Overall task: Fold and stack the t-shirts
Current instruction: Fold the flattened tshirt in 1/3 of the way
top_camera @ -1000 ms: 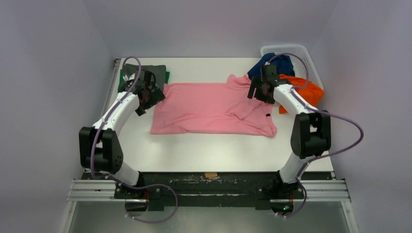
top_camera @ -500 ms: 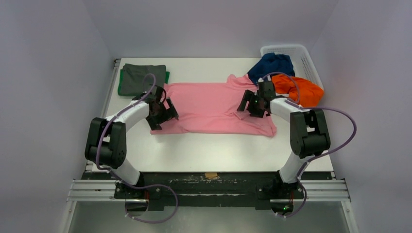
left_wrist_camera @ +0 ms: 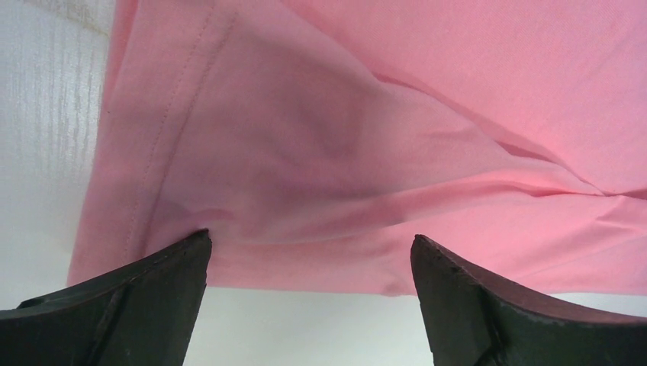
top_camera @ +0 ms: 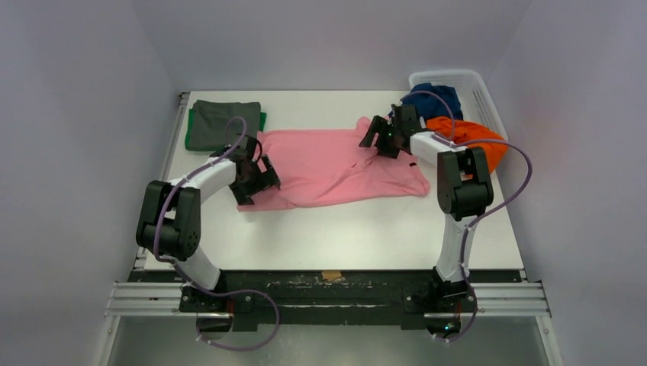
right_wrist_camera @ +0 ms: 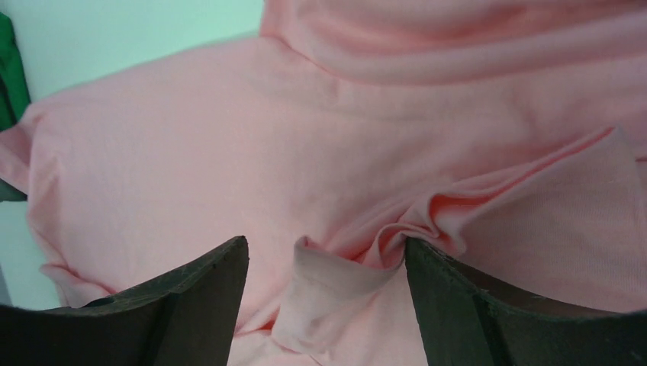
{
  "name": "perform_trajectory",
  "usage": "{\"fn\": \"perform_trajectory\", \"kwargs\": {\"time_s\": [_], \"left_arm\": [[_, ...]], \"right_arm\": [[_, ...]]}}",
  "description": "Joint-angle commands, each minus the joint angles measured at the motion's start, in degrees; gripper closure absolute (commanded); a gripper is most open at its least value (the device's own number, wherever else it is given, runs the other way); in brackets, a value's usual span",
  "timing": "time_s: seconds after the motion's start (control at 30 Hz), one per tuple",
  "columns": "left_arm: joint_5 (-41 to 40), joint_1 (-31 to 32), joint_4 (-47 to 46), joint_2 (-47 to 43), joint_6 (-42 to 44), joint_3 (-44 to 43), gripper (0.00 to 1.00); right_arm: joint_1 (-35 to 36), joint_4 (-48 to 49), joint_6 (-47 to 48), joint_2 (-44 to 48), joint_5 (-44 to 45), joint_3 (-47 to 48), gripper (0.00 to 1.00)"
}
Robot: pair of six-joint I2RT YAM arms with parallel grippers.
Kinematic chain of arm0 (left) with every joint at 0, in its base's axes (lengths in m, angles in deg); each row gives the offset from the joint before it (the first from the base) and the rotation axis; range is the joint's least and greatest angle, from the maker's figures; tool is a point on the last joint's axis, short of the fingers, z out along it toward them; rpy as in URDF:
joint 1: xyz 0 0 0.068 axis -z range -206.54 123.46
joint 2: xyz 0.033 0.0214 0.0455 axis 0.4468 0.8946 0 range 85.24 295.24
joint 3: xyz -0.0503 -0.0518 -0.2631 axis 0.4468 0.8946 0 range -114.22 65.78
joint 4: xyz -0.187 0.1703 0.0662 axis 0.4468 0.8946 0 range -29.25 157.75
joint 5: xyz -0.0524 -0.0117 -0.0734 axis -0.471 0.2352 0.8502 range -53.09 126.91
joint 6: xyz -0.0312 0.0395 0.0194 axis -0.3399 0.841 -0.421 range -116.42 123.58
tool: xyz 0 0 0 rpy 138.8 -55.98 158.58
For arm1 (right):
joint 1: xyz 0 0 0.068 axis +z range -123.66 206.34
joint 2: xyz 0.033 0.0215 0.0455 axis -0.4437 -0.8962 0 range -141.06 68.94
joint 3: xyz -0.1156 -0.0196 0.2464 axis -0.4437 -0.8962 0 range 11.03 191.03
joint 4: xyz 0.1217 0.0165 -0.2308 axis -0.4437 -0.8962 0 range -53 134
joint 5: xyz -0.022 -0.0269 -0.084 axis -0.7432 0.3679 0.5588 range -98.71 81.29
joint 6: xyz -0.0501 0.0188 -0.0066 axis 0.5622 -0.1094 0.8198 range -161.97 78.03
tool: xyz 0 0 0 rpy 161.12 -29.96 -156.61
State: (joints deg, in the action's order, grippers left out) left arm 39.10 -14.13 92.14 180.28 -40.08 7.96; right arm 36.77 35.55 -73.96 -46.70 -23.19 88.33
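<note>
- The pink t-shirt (top_camera: 328,164) is lying spread and rumpled across the middle of the counter (top_camera: 343,229), with creases running over its right half.
- The left pincer (top_camera: 263,177) is sitting low at the shirt's near left corner. In its wrist view the jaws are standing wide apart, the hemmed corner of pink cloth is showing between them, and nothing is being held.
- The right pincer (top_camera: 375,141) is reaching over the shirt's far right part. Its jaws are gaping wide too, and a bunched ridge of pink cloth is rising between the fingers (right_wrist_camera: 175,305) without being pinched.
- The dark grey t-shirt (top_camera: 223,122) is lying folded at the far left of the counter. It is resting on the green t-shirt (top_camera: 263,120), which is peeking out only as a thin rim at the left and right edges.
- The navy blue t-shirt (top_camera: 431,97) is sitting heaped in the white mesh basket (top_camera: 465,76) at the far right corner.
- The orange t-shirt (top_camera: 477,141) is lying crumpled at the basket's near end, just beside the navy one and close to the right arm. Whether it is lying inside the rim or hanging over it cannot be told.
</note>
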Motion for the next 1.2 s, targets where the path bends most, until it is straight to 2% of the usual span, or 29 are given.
{"fn": "perform_trajectory", "kwargs": {"time_s": [0.0, 0.07, 0.27, 0.4, 0.57, 0.9, 1.17], "left_arm": [[-1.44, -0.19, 0.74, -1.15, 1.44, -2.0, 0.0], [-1.46, -0.17, 1.06, -1.93, 1.64, -2.81, 0.0], [0.84, -0.1, -0.51, -1.71, 2.0, -6.46, 0.0], [1.71, -0.1, -2.27, 2.54, 1.9, -9.71, 0.0], [3.96, -0.03, -1.19, 8.22, 1.62, -12.44, 0.0], [4.89, 2.41, -2.44, 3.28, 0.43, 0.83, 0.0], [1.08, 5.46, -0.58, -10.33, -1.46, 15.0, 0.0]], "right_arm": [[0.31, 1.17, -1.24, -2.49, -0.46, 9.01, 0.27], [0.45, -0.1, 0.07, -0.29, 1.16, 8.51, 0.27], [0.45, -2.82, 4.38, 10.94, 11.03, -3.93, 0.26], [0.46, -1.17, 4.26, 13.39, 10.58, -12.74, 0.25], [0.39, -0.23, 2.29, 11.51, 8.86, -16.5, 0.26], [0.58, -2.3, -3.92, 24.07, 8.44, -35.88, 0.26], [1.23, -13.24, -5.11, 40.34, 11.13, -45.31, 0.25]]}}
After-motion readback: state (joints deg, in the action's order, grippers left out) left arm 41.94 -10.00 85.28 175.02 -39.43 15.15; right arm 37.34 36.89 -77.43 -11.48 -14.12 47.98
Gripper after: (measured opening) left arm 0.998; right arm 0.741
